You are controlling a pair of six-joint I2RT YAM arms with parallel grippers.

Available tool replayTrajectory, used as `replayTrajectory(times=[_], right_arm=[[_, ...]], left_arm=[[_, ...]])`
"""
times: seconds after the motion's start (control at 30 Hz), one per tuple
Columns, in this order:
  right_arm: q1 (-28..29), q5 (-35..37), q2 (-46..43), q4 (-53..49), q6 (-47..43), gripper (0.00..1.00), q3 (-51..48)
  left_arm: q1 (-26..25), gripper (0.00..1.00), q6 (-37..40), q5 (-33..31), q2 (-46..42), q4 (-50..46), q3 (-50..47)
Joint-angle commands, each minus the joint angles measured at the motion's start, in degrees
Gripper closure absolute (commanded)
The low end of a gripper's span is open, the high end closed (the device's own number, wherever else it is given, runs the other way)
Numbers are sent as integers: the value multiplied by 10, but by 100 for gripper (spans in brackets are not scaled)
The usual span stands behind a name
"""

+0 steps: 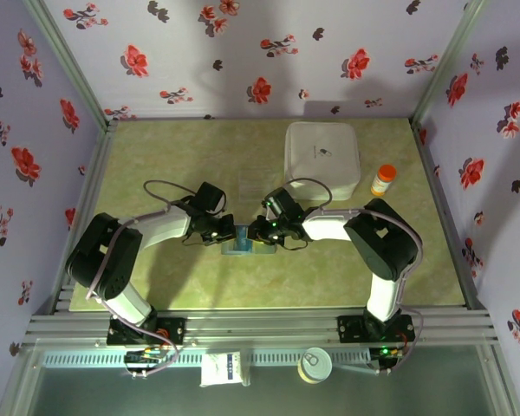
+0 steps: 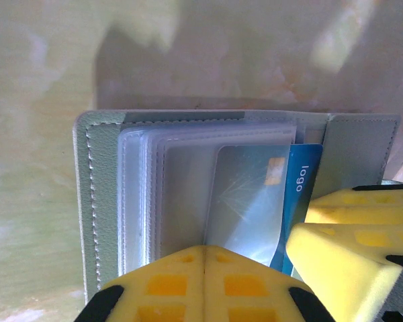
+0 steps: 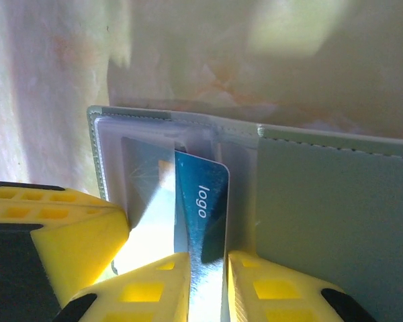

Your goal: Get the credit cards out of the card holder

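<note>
Two pincers meet over the grey-blue card holder (image 1: 240, 246), which lies open on the green bench (image 1: 182, 147) midway between the arms. The left pincer (image 2: 203, 253) is clenched, its yellow fingertips pressed together at the near edge of the holder's clear sleeves (image 2: 138, 194); whether it pinches one cannot be told. The right pincer (image 3: 207, 260) is closing on a blue card (image 3: 200, 201) printed "logo", which juts partway out of a slot. A paler card (image 2: 245, 198) sits inside a sleeve just beside it. A white square box (image 1: 322, 156) and an orange bottle (image 1: 383, 179) stand close together, at the back right.
</note>
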Motion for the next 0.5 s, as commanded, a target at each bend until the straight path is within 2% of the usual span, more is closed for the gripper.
replayTrajectory(times=[0.0, 0.47], right_arm=[[-4, -15, 8, 17, 10, 78, -7], [-9, -31, 9, 66, 30, 85, -26]], left_arm=[[-3, 95, 9, -11, 11, -21, -10], [-3, 96, 8, -12, 11, -22, -10]])
